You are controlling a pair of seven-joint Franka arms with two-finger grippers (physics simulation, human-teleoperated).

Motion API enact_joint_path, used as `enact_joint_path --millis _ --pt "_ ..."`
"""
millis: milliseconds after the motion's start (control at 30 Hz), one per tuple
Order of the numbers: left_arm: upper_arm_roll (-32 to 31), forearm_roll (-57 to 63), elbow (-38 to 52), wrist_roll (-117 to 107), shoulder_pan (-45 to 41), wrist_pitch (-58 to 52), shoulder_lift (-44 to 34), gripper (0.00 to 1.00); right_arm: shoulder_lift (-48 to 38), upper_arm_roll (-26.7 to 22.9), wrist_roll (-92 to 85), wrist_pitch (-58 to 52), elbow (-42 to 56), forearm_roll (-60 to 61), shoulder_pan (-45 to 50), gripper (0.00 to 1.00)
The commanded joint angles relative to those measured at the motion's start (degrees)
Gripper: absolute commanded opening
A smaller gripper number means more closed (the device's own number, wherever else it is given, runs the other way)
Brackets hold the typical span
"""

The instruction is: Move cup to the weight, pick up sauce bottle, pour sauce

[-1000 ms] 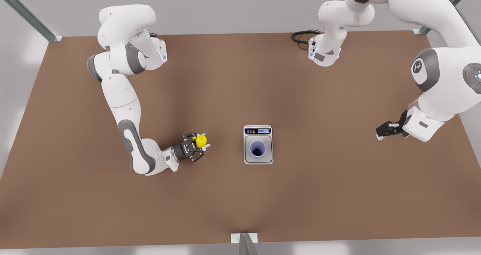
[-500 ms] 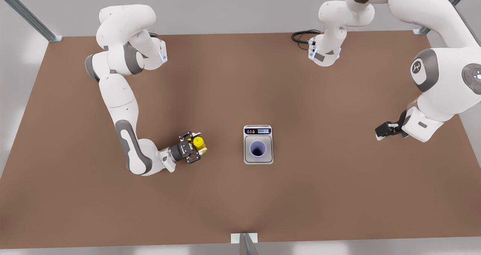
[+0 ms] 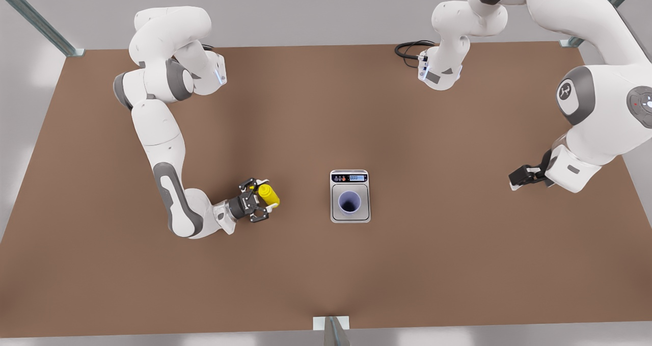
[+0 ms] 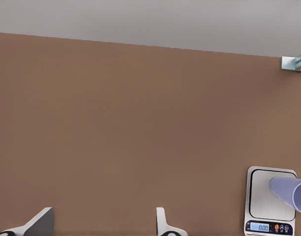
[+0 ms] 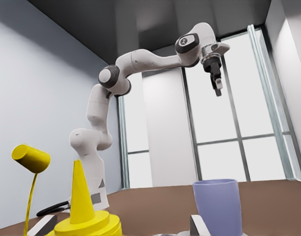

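The yellow sauce bottle (image 3: 270, 195) stands upright on the table by the arm at the front view's left. My right gripper (image 3: 265, 199) is open around it. Up close, its pointed nozzle (image 5: 79, 189) and tethered cap (image 5: 31, 158) rise above my right gripper (image 5: 121, 226). The lavender cup (image 3: 350, 202) stands upright on the grey plate of the white scale (image 3: 336, 212), mid-table. My left gripper (image 3: 515, 179) hangs open and high at the front view's right, waiting. From there the cup (image 4: 290, 191) and the scale (image 4: 260, 196) lie beyond my left gripper (image 4: 101, 226).
A black cable (image 3: 410, 50) loops at the table's back by an arm base (image 3: 440, 73). Metal posts stand at the back corners, and a bracket (image 3: 331, 324) sits at the front edge. Bare brown table separates bottle and scale.
My right gripper drew back toward the front view's left with the bottle, and the bottle went from tilted to upright. The left arm, cup and scale stayed put.
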Motion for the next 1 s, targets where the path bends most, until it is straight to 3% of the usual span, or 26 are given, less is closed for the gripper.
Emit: enact_joint_path --millis 0,433,600,667,700,733,833,867,967 --pt "0.04 0.01 0.00 0.00 0.06 0.00 -0.01 1.00 0.00 0.01 0.01 0.00 0.00 0.00 0.00 1.00" --pt "0.04 0.01 0.00 0.00 0.06 0.00 -0.09 1.00 -0.09 -0.16 0.18 -0.44 -0.44 -0.70 -1.40 1.00" --pt "0.04 0.01 0.00 0.00 0.06 0.09 -0.01 1.00 -0.26 -0.25 0.27 -1.67 -0.44 -3.95 -4.30 1.00" --pt "0.04 0.01 0.00 0.00 0.06 0.09 -0.09 1.00 -3.07 -0.60 4.13 -1.58 -0.35 -10.71 -8.35 1.00" --pt "0.04 0.01 0.09 0.00 0.06 0.00 -0.09 1.00 -5.45 -0.78 8.35 -1.50 0.17 -14.32 -10.10 1.00" --pt "0.04 0.01 0.00 0.00 0.06 0.09 -0.01 1.00 -9.49 -3.94 15.55 -1.23 1.14 -18.98 -10.37 1.00" --pt "0.04 0.01 0.09 0.00 0.06 0.09 0.08 1.00 -22.50 -7.28 64.23 -1.14 10.71 -39.01 -9.41 1.00" --pt "0.04 0.01 0.00 0.00 0.06 0.09 0.08 1.00 -25.57 -7.46 82.42 -0.44 16.69 -47.62 -6.07 1.00" --pt "0.04 0.10 0.62 0.00 0.06 1.23 0.79 1.00 -36.82 -7.11 111.97 4.13 17.58 -73.46 2.98 1.00"
